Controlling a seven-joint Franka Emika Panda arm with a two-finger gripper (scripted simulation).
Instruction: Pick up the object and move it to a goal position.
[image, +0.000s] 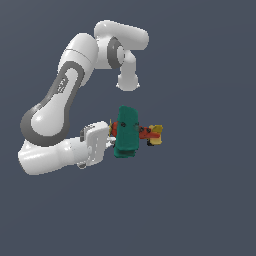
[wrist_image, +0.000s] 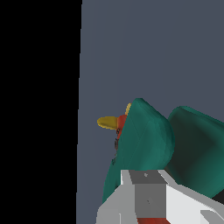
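The toy biplane (image: 128, 132) has teal-green wings, a red-orange body and a yellow tail pointing to the exterior view's right. My gripper (image: 115, 136) reaches it from the exterior view's left and is at its nose end, not yet holding it; the fingertips show just left of the teal wings. In the wrist view the teal wings (wrist_image: 148, 140) fill the middle, with the yellow tail (wrist_image: 107, 122) sticking out beside them. One grey-white finger (wrist_image: 146, 194) presses against the wing. The plane rests on the ground.
The white arm's links (image: 55, 115) curve above and to the exterior view's left of the gripper. The ground (image: 210, 200) is plain dark grey-blue all round. In the wrist view a black band (wrist_image: 39, 109) borders the grey surface.
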